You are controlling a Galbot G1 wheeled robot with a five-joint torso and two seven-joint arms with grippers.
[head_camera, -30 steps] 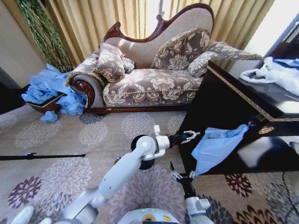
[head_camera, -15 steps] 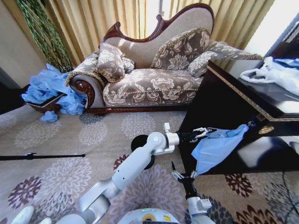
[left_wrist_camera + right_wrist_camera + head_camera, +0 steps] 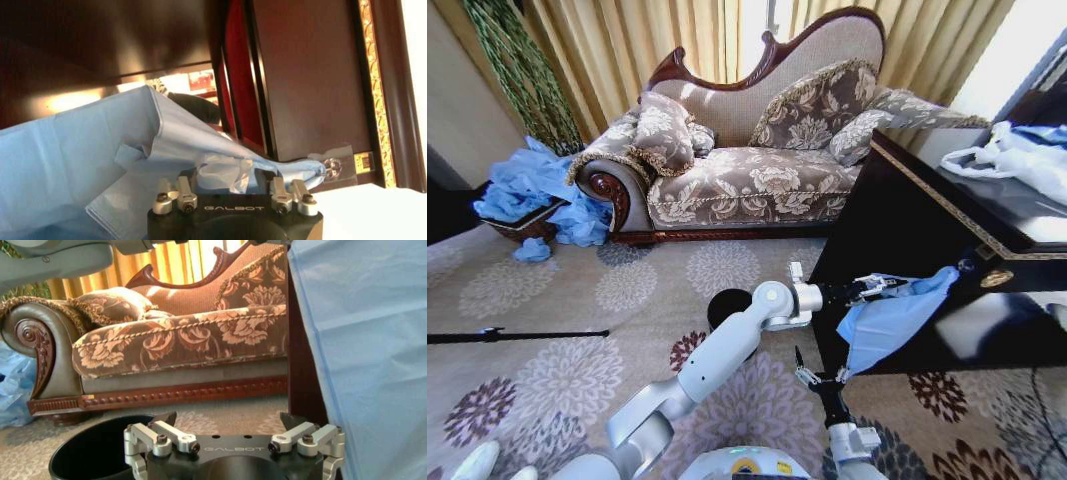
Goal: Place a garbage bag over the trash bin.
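The left tool (image 3: 874,287) reaches out to the upper edge of the garbage bag (image 3: 889,320), which hangs down the dark front of the cabinet (image 3: 927,240) from a knob (image 3: 967,266). In the left wrist view a fold of the pale blue film sits bunched between the fingers of the left tool (image 3: 229,182), which are closing on it, and the rest of the bag (image 3: 73,170) spreads away below and to one side of it. The right tool (image 3: 819,375) stands low in front of the robot, just beside the bag's bottom corner, its fingers spread apart with nothing between them.

The trash bin (image 3: 727,305) lies on the carpet behind the left forearm, largely hidden by it in the head view. The right wrist view shows more: the bin's open black mouth (image 3: 100,450) is close under the right tool (image 3: 230,427), with the bag (image 3: 367,350) hanging as a sheet right alongside.

There is one hanging garbage bag, one trash bin, two tools. Farther off the head view shows one sofa (image 3: 757,150), one heap of blue bags (image 3: 527,195) by its end, and one white bag (image 3: 1012,155) on the cabinet's surface.
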